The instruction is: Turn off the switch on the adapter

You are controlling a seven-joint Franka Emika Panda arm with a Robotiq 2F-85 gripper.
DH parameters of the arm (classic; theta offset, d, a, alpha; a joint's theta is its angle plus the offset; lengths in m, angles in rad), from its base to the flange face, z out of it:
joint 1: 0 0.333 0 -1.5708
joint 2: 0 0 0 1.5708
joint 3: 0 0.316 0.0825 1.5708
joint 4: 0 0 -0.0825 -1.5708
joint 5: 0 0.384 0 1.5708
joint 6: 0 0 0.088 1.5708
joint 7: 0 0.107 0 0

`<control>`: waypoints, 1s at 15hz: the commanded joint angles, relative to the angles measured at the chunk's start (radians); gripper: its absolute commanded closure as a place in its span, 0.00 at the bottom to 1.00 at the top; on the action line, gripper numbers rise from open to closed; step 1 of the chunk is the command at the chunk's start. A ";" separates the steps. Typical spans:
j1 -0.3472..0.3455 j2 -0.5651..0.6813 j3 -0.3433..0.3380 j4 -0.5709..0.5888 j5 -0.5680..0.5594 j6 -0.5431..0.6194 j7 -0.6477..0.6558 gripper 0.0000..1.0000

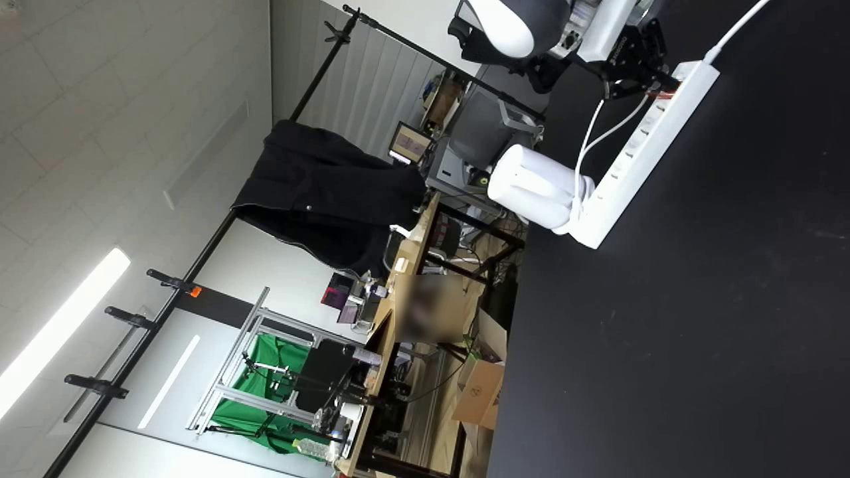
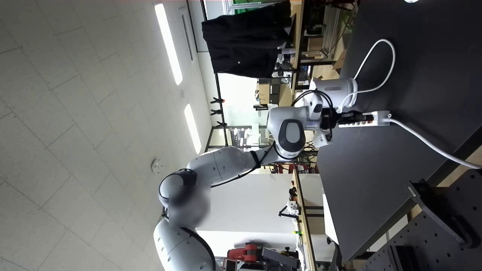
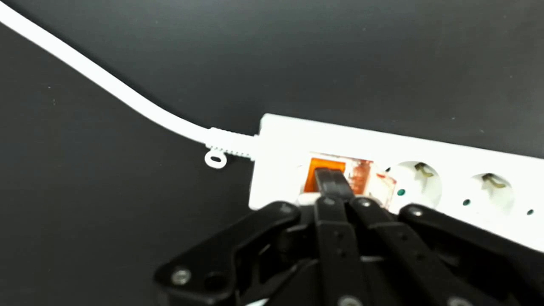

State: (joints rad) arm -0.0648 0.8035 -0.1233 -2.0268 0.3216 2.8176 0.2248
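One gripper [image 3: 334,180], jaws together, is covering part of orange switch [image 3: 326,164]

Wrist view: fingertips [image 3: 331,178] are overlapping the switch, which is sitting nr the corded end of a white power strip [image 3: 382,142] — can't tell if they're pressing. Round sockets [image 3: 418,185] are lining up farther along; a thick white cord [image 3: 110,85] is leaving the strip's end.

In an exterior view, the strip is lying on a dark table [image 1: 664,345], w/ a white appliance [image 1: 531,186] standing nr its opp. end.

In an exterior view, the arm [image 2: 226,162] is reaching over the table, gripper pointing down at the strip — a thin cable [image 2: 394,57] is looping beside the appliance.
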 commanded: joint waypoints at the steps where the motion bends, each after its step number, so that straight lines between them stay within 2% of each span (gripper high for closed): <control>1: 0.052 0.001 -0.008 -0.106 -0.011 0.176 0.060 1.00; 5: 0.118 0.006 -0.038 -0.187 0.003 0.350 0.088 1.00; 8: 0.170 0.020 -0.057 -0.223 0.027 0.430 0.096 1.00; 13: 0.216 -0.004 -0.074 -0.255 0.067 0.468 0.090 1.00; 15: 0.248 -0.053 -0.107 -0.278 0.076 0.456 0.086 1.00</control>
State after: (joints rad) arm 0.1410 0.8054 -0.1952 -2.2562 0.3844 3.2859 0.2796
